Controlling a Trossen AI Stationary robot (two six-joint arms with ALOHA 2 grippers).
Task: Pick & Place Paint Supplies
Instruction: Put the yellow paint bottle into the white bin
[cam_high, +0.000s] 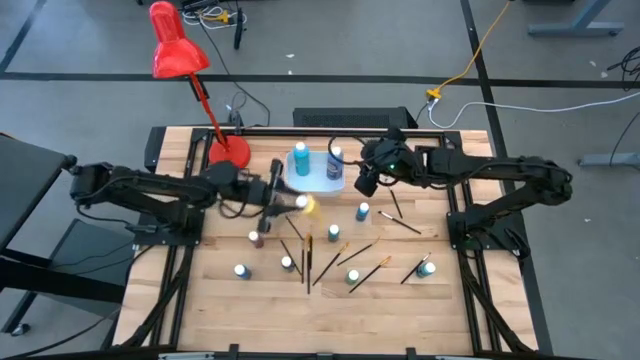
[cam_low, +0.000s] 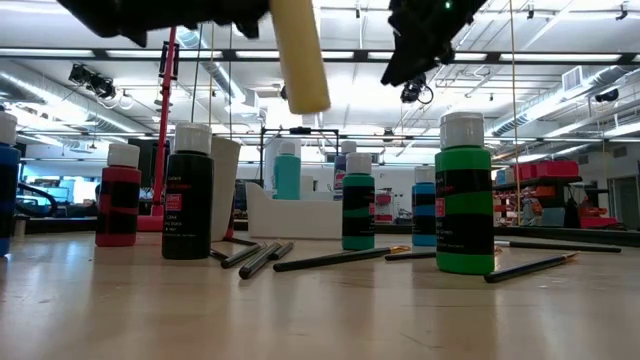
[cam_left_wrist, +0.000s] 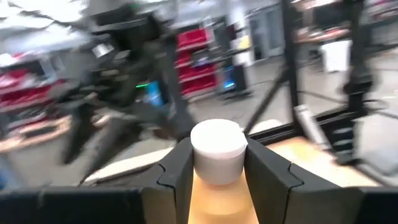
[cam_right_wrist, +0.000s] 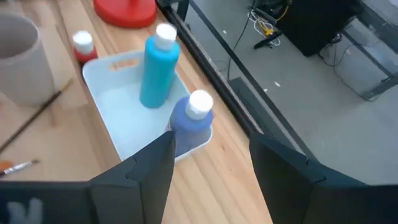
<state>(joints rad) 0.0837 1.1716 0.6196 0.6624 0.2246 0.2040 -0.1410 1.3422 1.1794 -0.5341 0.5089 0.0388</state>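
Above desk centre, left pincer is clamped on the yellow bottle, near the white tray. Keep it upright, lower into a free spot. Right pincer is half open, empty, beside the tray.

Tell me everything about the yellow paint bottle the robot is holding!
The yellow paint bottle is small, probably plastic, with a pale yellow body and a round white cap. The left gripper holds it, one dark finger pressed on each side of the cap. It is lifted off the wooden table, touching nothing else. In the low view it hangs above the other bottles, slightly tilted. From above, it sits near the white tray.
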